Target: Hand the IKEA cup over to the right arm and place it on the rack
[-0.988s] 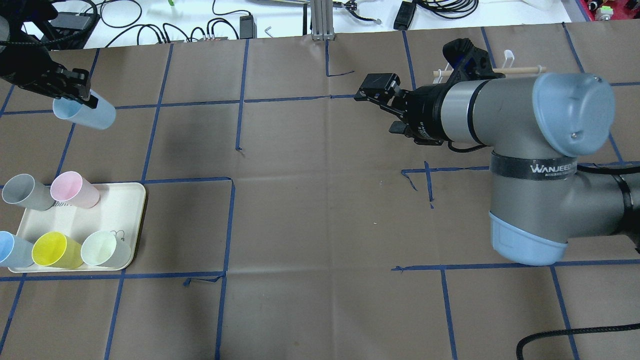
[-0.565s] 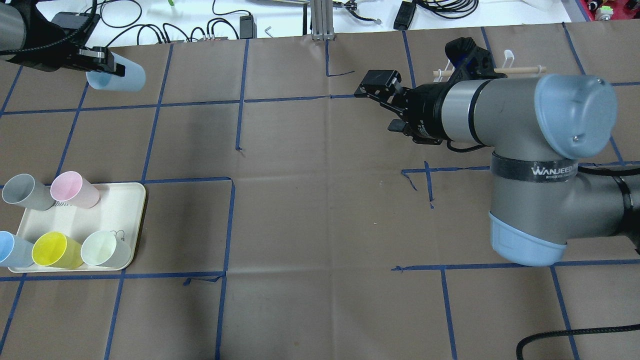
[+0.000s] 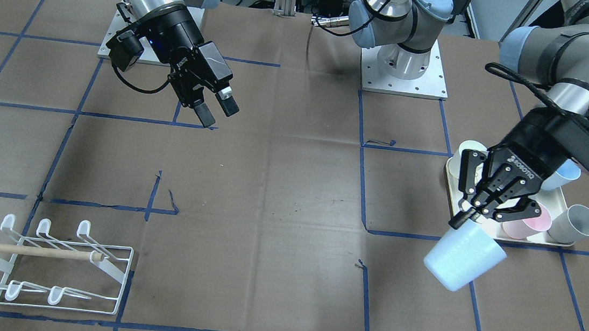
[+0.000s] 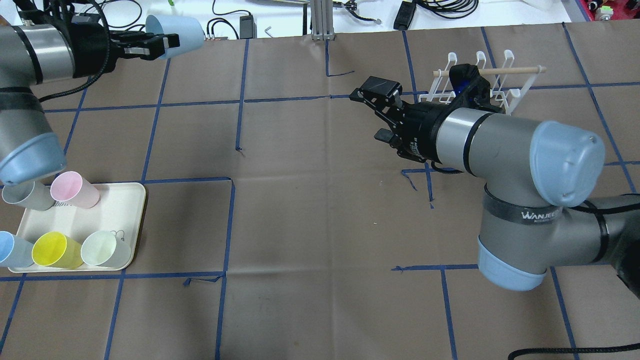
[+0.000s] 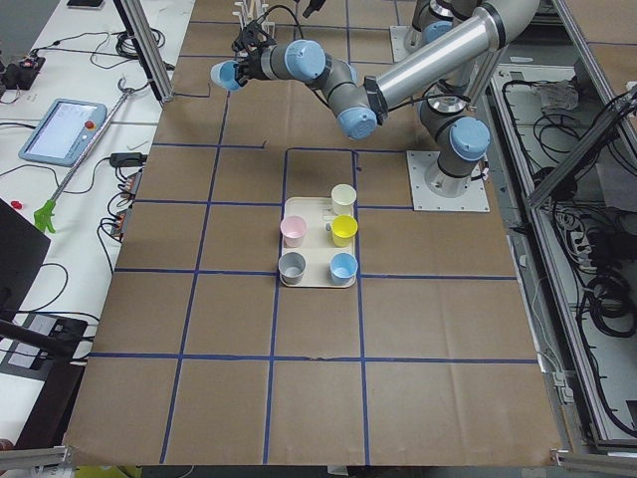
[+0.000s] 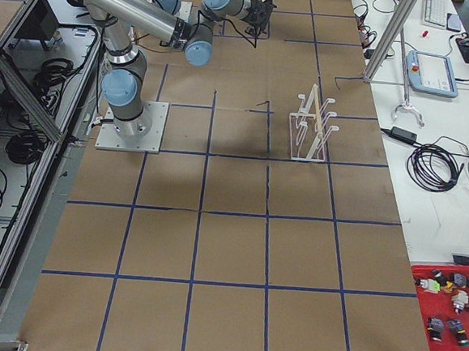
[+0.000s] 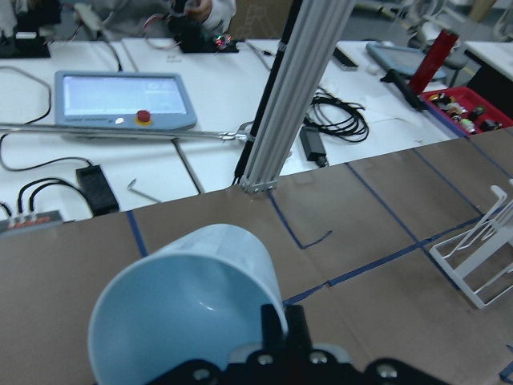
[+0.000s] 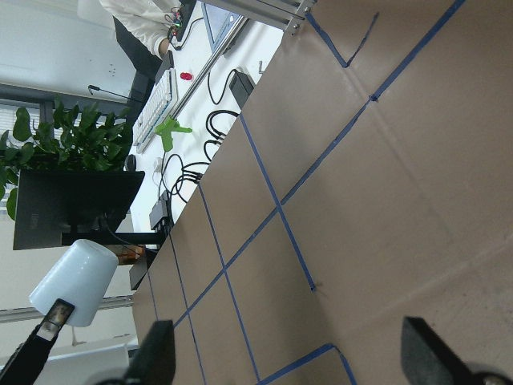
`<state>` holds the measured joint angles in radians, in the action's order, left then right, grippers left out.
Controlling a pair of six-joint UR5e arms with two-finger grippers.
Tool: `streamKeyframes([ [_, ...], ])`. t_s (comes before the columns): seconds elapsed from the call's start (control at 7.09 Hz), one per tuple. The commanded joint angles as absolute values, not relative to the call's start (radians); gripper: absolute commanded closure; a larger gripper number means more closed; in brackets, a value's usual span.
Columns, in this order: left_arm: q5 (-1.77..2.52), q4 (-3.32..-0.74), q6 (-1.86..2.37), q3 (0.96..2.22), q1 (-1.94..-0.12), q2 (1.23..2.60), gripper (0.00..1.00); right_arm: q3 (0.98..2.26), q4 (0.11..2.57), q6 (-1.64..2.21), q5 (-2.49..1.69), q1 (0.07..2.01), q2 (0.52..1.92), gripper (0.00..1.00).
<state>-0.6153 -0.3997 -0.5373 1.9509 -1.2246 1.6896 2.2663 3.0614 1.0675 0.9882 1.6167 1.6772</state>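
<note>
The left arm (image 4: 35, 55) reaches along the far side of the table (image 4: 320, 225), its forearm level and its wrist turned so that the left gripper (image 4: 159, 44) points toward the middle. The jaws are clenched on the rim of the light-blue cup (image 4: 180, 30), one finger inside the mouth and one outside. The cup is held in the air on its side, over the far table edge where the brown paper meets a white bench strewn with cables. In the left wrist view its open mouth faces the camera. The right arm (image 4: 500, 145) is bent at the elbow, and its forearm is stretched toward the centre. The right gripper (image 4: 374, 112) hangs above the paper with its jaws spread wide and nothing between them, aimed roughly toward the cup but well apart from it. The rack (image 3: 47, 266) stands on the table near the far edge on the right arm's side, just behind that arm's wrist in the overhead view. Between the two grippers lies a broad stretch of brown paper crossed by blue tape lines. An aluminium post (image 4: 322, 20) rises at the far edge, between the cup and the right gripper. A cream tray (image 4: 125, 210) with five more cups sits near the left arm's base, away from both grippers.
</note>
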Motion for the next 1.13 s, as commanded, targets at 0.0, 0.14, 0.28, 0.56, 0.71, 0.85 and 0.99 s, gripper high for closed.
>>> streamKeyframes([
  [0.0, -0.5, -0.069, -0.534, 2.014, -1.305, 1.825, 1.0, 2.322, 3.21, 1.272, 0.971, 1.618, 1.677, 0.01],
  [0.14, -0.5, 0.095, -0.534, 2.017, -1.337, 1.912, 1.0, 2.321, 3.226, 1.335, 0.898, 1.621, 1.674, 0.02],
  [0.28, -0.458, 0.256, -0.516, 2.016, -1.37, 2.015, 1.0, 2.319, 3.226, 1.341, 0.888, 1.621, 1.663, 0.02],
  [0.56, -0.442, 0.549, -0.223, 2.017, -1.391, 2.091, 1.0, 2.306, 3.303, 1.341, 0.867, 1.621, 1.587, 0.03],
  [0.71, -0.44, 0.584, -0.136, 2.034, -1.422, 2.077, 0.98, 2.272, 3.394, 1.344, 0.867, 1.621, 1.516, 0.03],
  [0.85, -0.439, 0.589, -0.126, 2.06, -1.46, 2.066, 0.97, 2.249, 3.425, 1.344, 0.876, 1.621, 1.485, 0.01],
  [0.99, -0.44, 0.627, -0.123, 2.122, -1.48, 2.039, 0.96, 2.234, 3.422, 1.344, 0.89, 1.623, 1.473, 0.0],
])
